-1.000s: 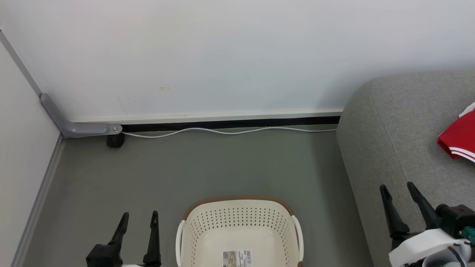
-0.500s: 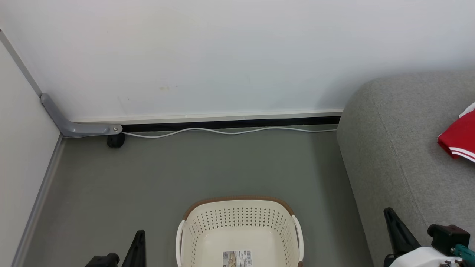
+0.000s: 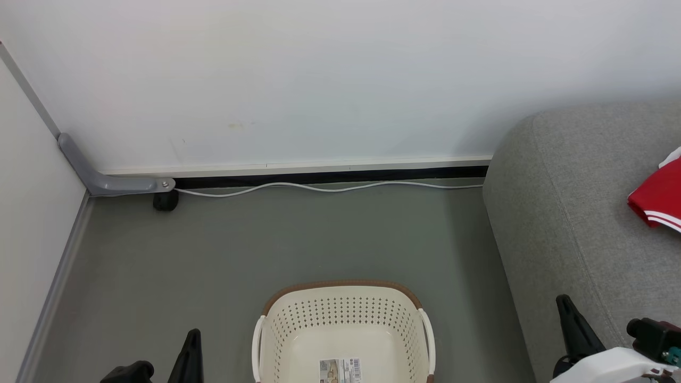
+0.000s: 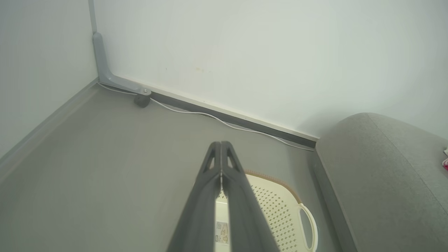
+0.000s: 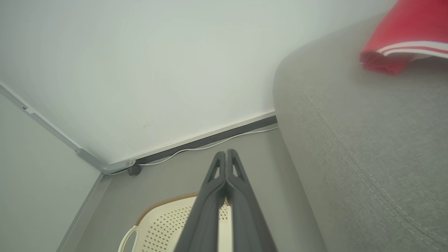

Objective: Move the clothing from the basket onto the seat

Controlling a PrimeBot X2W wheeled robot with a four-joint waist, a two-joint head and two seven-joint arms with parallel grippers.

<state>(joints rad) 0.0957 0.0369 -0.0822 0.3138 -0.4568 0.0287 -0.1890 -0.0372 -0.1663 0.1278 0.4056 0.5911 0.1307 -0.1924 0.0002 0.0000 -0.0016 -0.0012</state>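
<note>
The grey seat [image 3: 574, 213] takes up my right side. The floor [image 3: 266, 250] in front of me is open, and the basket [image 3: 340, 314] stands on it near the seat's end. The part of the basket's inside that I can see holds nothing but a paper label [image 3: 340, 369], and its near part is cut off. The red clothing [image 3: 657, 199] lies up on the seat. I see no sign that the transfer is done, so next I'd tip the head down to check the basket's near end. My left hand [image 4: 221, 147] and right hand [image 5: 225, 155] each have their fingers pressed together on nothing. A white cable [image 3: 330, 188] along the wall and a small black caster [image 3: 166, 202] in the corner obstruct nothing.
</note>
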